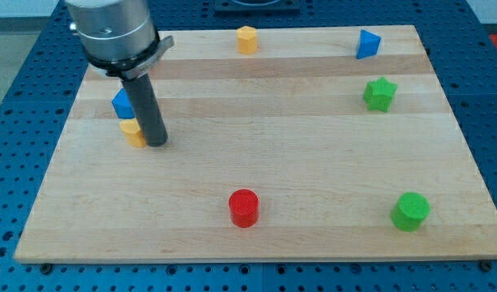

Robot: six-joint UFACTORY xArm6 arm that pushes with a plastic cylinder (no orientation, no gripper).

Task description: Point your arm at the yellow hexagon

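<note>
The yellow hexagon (246,39) sits at the view's top edge of the wooden board (297,162), near the middle. My tip (156,143) rests on the board at the view's left, far from the hexagon, down and to the left of it. It stands right beside a small yellow block (133,132), touching or nearly touching its right side. A blue block (122,104) lies just above that yellow block, partly hidden behind the rod.
A blue triangular block (366,44) is at the top right. A green star (379,94) lies below it. A red cylinder (244,208) stands at the bottom centre and a green cylinder (410,211) at the bottom right.
</note>
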